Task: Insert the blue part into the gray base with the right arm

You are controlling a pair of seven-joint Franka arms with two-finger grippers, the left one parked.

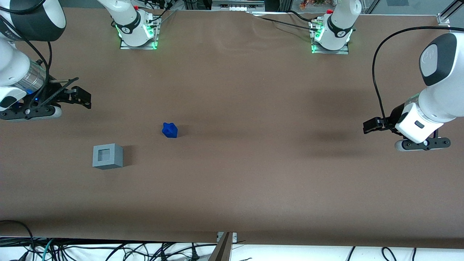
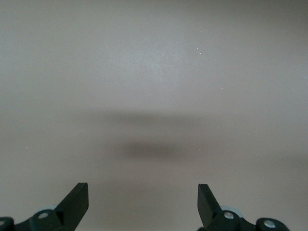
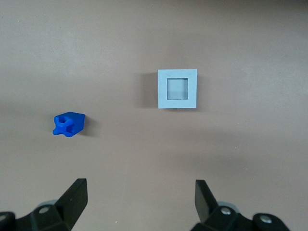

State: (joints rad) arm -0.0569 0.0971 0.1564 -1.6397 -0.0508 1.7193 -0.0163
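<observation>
Blue part [image 1: 169, 130] lies loose on table [image 1: 253, 174], apart from gray base [image 1: 107, 156]. Looks light, rigid plastic; grip its blocky flat sides. Gripper [image 3: 139, 202] hovers well clear, fingers apart, empty.

Robotics lab bench. Brown mat [image 1: 239, 108] covers whole table. Two arm bases [image 1: 137, 30] bolted on metal plates, green status lights glowing. Loose cables [image 1: 108, 250] tangled along table edge nearest front camera, aluminium framing above the bases. Right arm's gripper [image 1: 78, 96] hangs over mat, fingers [image 3: 74, 197] spread, at working arm's end.
</observation>
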